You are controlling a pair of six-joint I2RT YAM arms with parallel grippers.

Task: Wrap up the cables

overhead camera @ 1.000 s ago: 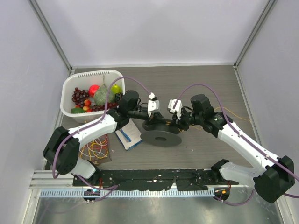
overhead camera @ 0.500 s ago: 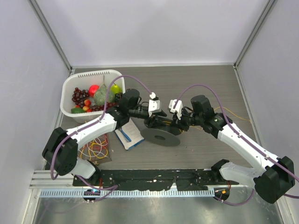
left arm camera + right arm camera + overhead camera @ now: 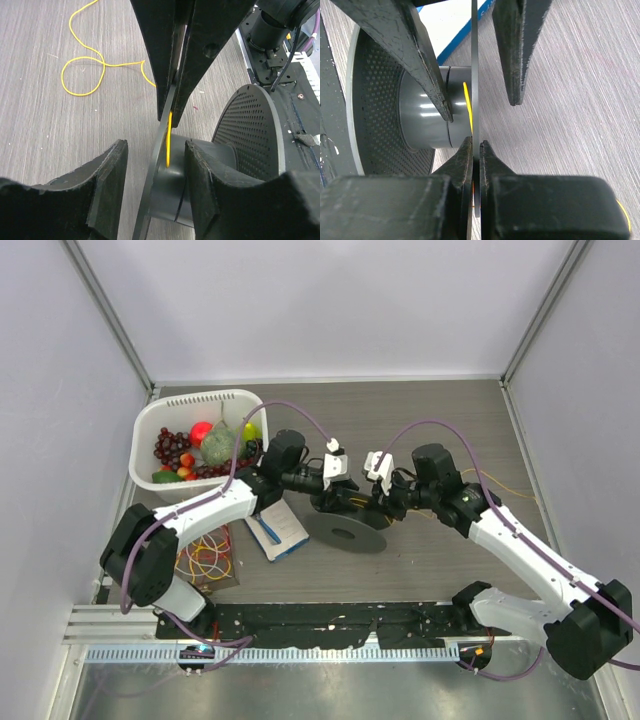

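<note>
Grey perforated spool (image 3: 345,531) sits mid-table. R wrist cam only: right gripper (image 3: 475,146) pinched tight on its thin flange, yellow wire (image 3: 467,102) on hub. L wrist cam: left gripper (image 3: 156,145) spread apart astride that flange, prob. not touching; loose wire loops at 10 o'clock. White basket (image 3: 150,428), 10 o'clock of spool, holds fruit (image 3: 202,430); left arm (image 3: 215,508) hides its corner.

Robot lab test cell here, plain pale walls (image 3: 330,300) boxing it in, aluminium frame posts (image 3: 110,315) at the corners, wood-grain table (image 3: 430,410), left arm (image 3: 200,512) and right arm (image 3: 520,545) bolted to a black base plate (image 3: 330,620), metal rail (image 3: 300,652) along the near edge
</note>
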